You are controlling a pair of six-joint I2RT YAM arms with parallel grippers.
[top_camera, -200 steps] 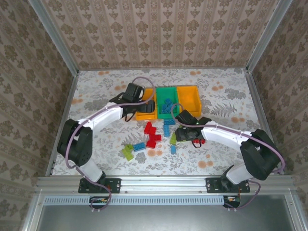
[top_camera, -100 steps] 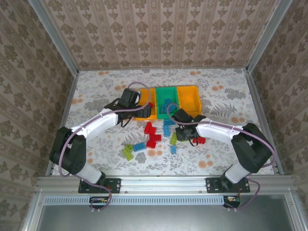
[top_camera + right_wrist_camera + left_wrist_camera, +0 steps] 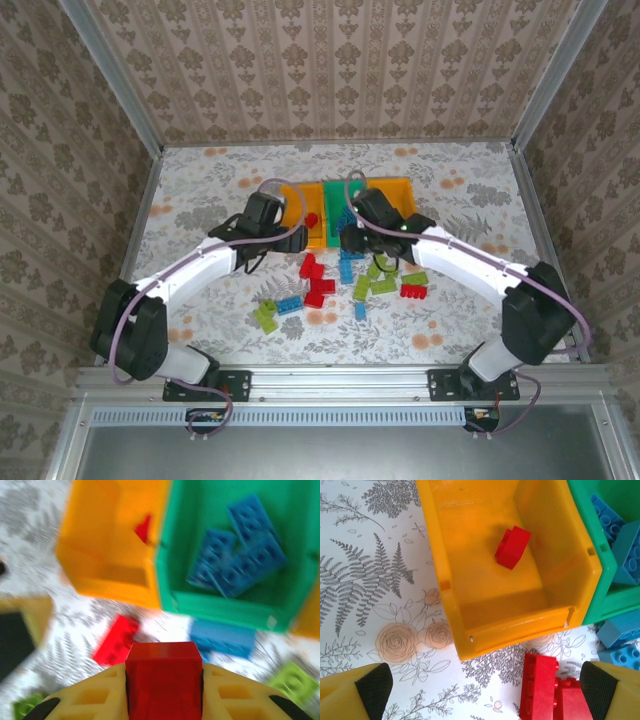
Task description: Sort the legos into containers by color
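Counted three small open rectangular plastic bins point(image 3: 395, 192) joined in a row on the flower-patterned counter point(image 3: 200, 190): two orange-yellow outer ones and a green one between. Found one small red plastic brick point(image 3: 512, 546) lying in the left orange-yellow bin point(image 3: 490, 625). Made out several blue studded bricks point(image 3: 240, 560) in the green bin point(image 3: 220, 611), too blurred for an exact count. Saw, loose on the counter before the bins, a red cluster point(image 3: 315, 282), at least three blue pieces point(image 3: 345, 268) and at least five lime green pieces point(image 3: 385, 285). Counted two hands. Noted the left hand point(image 3: 485, 687) spread wide, hovering in front of the left orange-yellow bin. Noted the right hand point(image 3: 163, 695) pinching a second red brick point(image 3: 163, 667) above the counter, just short of the bins.
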